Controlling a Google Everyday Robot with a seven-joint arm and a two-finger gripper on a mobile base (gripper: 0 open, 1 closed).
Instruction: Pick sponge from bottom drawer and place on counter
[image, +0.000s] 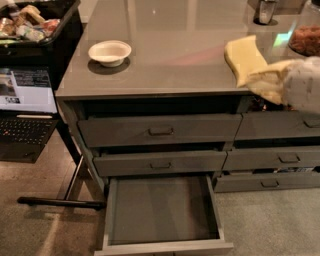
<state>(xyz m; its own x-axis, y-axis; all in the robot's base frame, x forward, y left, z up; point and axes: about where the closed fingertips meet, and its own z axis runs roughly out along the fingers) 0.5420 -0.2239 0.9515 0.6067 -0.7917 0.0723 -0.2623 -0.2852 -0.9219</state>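
The pale yellow sponge (243, 57) is held over the right part of the grey counter (175, 55), near its front edge. My gripper (254, 75) reaches in from the right with its cream fingers (270, 82) shut on the sponge's near end. I cannot tell whether the sponge touches the counter. The bottom drawer (162, 212) of the left stack is pulled open below, and its dark floor is bare.
A white bowl (109, 52) sits on the counter's left part. A metal cup (265, 11) and a dish of reddish food (306, 40) stand at the back right. A black bin of snacks (35, 22) and a laptop (25, 107) are to the left.
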